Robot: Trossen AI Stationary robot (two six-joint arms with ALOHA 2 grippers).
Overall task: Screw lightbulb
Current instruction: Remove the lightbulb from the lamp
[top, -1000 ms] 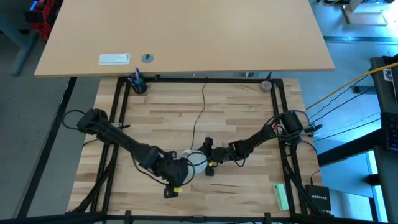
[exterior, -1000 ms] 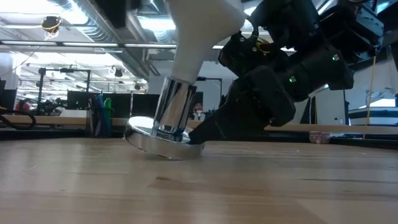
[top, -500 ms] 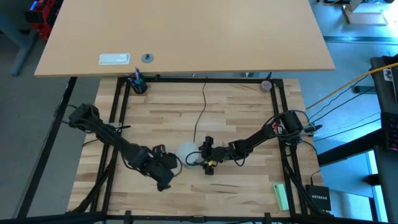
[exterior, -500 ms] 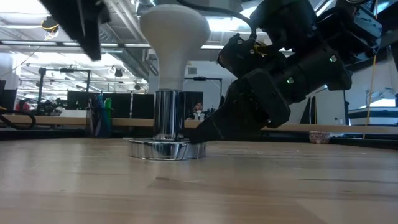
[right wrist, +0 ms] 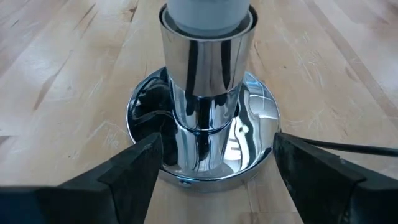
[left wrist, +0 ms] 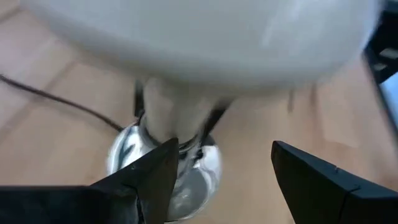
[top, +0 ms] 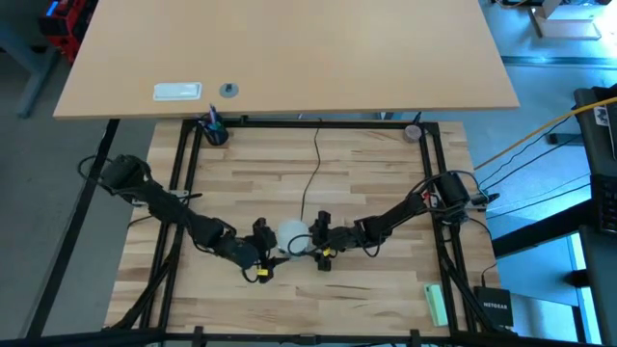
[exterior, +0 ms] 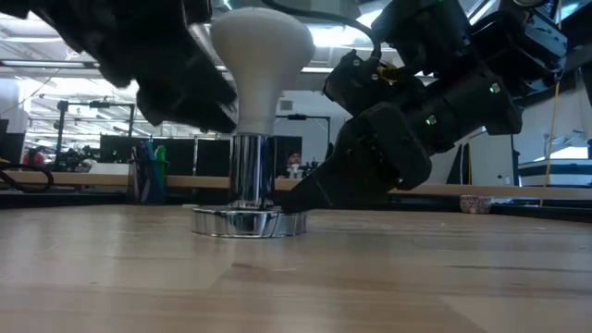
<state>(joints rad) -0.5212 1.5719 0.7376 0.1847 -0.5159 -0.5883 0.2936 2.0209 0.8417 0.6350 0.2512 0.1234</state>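
The frosted white lightbulb (exterior: 259,51) stands upright in the round silver socket (exterior: 250,180), whose flange (exterior: 248,222) lies flat on the wooden table. From above, the bulb (top: 292,234) shows at the table's middle. My left gripper (top: 268,251) is open just left of the bulb. Its fingers (left wrist: 149,177) stand level beside the bulb's neck (left wrist: 171,118) and touch nothing. My right gripper (top: 308,241) comes from the right, low at the socket's flange. The socket's thin black cord (top: 313,173) runs toward the far edge. My right gripper holds the socket by its flat round flange (right wrist: 140,124), one finger (right wrist: 134,165) against each side of the rim. The fingers come in slanting down from the table's right. The socket stands upright with the flange flat on the table.
A black metal frame (top: 183,193) borders the wooden top. A dark cup with pens (top: 213,131) stands at the far left corner and a small round thing (top: 414,132) at the far right. A green block (top: 436,304) lies near the right front corner.
A second ago my left gripper was over the bulb, and bulb and socket leaned with the flange lifted on one side. The gripper came off the bulb and drew back toward the near left. Bulb and socket settled upright. The gripper has since moved back beside the bulb.
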